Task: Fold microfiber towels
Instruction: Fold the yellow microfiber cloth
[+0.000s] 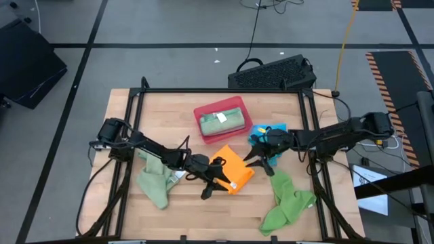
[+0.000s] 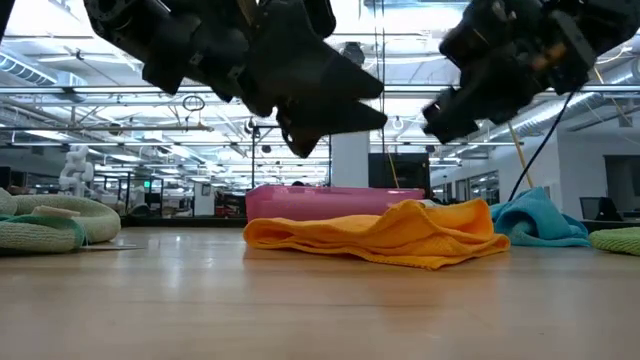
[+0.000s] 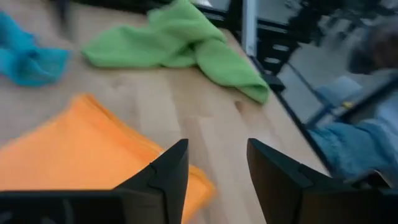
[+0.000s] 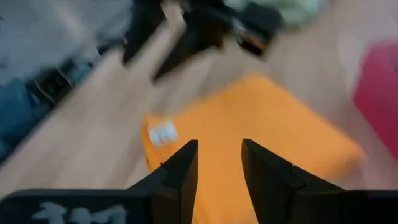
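A folded orange towel (image 1: 232,169) lies flat on the table's middle, a white label (image 4: 163,132) at its near edge. My left gripper (image 1: 213,186) hangs open just above the towel's near left corner, clear of it (image 3: 214,180). My right gripper (image 1: 259,166) hangs open above its right edge, also clear (image 4: 219,168). In the low view both grippers (image 2: 330,110) (image 2: 450,110) float above the orange towel (image 2: 380,235). A sage green towel (image 1: 156,181) lies crumpled at the left, a bright green one (image 1: 288,200) at the near right, and a bright blue one (image 1: 266,135) behind my right gripper.
A red tray (image 1: 203,127) with a folded sage green towel (image 1: 220,120) in it stands behind the orange towel. A black case (image 1: 274,73) lies beyond the table's far edge. Bare wood shows along the near edge, between the two green towels.
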